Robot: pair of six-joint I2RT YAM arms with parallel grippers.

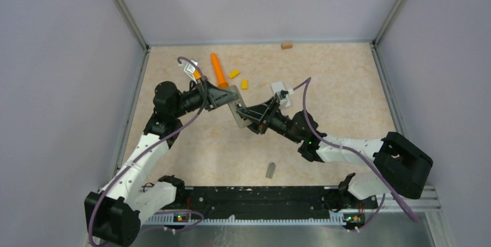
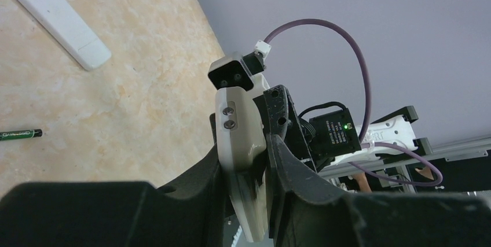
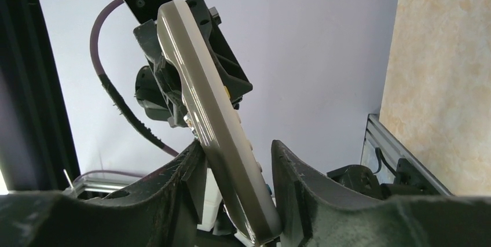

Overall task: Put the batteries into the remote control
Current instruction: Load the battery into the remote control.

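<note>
A grey remote control point(image 1: 236, 110) hangs in the air over the middle of the table, held between both arms. My left gripper point(image 1: 223, 96) is shut on its upper end; in the left wrist view the remote control point(image 2: 240, 137) is pinched between the black fingers of the left gripper point(image 2: 260, 183). My right gripper point(image 1: 250, 117) straddles the lower end. There the remote control point(image 3: 214, 120) lies slantwise between the spread fingers of the right gripper point(image 3: 237, 166), with a gap on the right side. One slim dark battery point(image 2: 20, 134) lies on the table.
A white flat slab point(image 1: 279, 91) lies right of the grippers and shows again as a white slab point(image 2: 61, 24). An orange carrot shape point(image 1: 219, 70), two yellow blocks point(image 1: 234, 74) point(image 1: 244, 84), a brown block point(image 1: 286, 45) and a small grey piece point(image 1: 270, 170) lie about.
</note>
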